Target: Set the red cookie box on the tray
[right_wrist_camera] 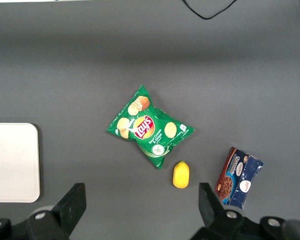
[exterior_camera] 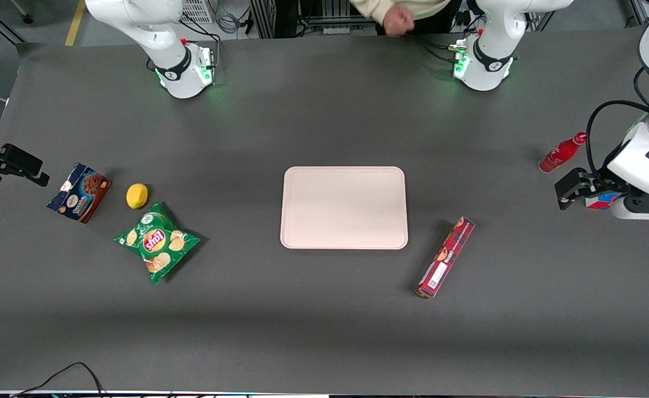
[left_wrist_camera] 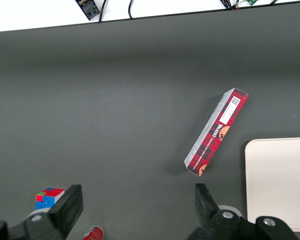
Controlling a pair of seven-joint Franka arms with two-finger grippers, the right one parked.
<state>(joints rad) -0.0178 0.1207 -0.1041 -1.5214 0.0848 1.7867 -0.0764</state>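
The red cookie box (exterior_camera: 445, 257) lies flat and slanted on the dark table, beside the tray (exterior_camera: 344, 207) and a little nearer to the front camera than the tray's middle. The pale pink tray has nothing on it. My left gripper (exterior_camera: 566, 190) hovers at the working arm's end of the table, well apart from the box. In the left wrist view the gripper (left_wrist_camera: 137, 200) is open with table and the end of the red bottle showing between its fingers; the red cookie box (left_wrist_camera: 216, 133) and an edge of the tray (left_wrist_camera: 280, 185) show ahead of it.
A red bottle (exterior_camera: 561, 153) lies just beside the gripper, and a colour cube (exterior_camera: 601, 200) sits under the wrist. Toward the parked arm's end lie a green chips bag (exterior_camera: 157, 242), a lemon (exterior_camera: 137, 195) and a blue-and-brown cookie box (exterior_camera: 79, 192).
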